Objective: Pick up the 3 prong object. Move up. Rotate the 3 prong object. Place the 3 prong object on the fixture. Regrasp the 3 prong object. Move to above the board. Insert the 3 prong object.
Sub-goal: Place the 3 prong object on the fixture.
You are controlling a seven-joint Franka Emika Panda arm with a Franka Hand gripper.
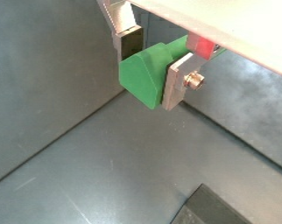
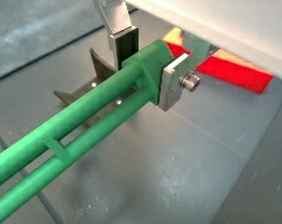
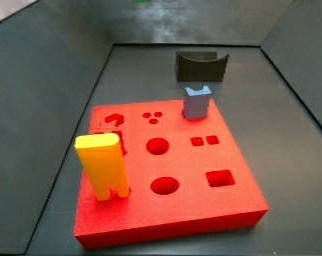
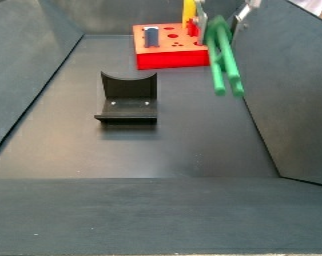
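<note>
No text, label, brand, number or sign can be read in any view. The red board [image 3: 171, 190] bears only cut-out shapes, no lettering. The green 3 prong object [image 2: 74, 140], clamped in the claw [image 2: 150, 63] that hangs high at about 1 o'clock from the fixture [image 4: 126, 98], is unmarked, and so is the fixture.
</note>
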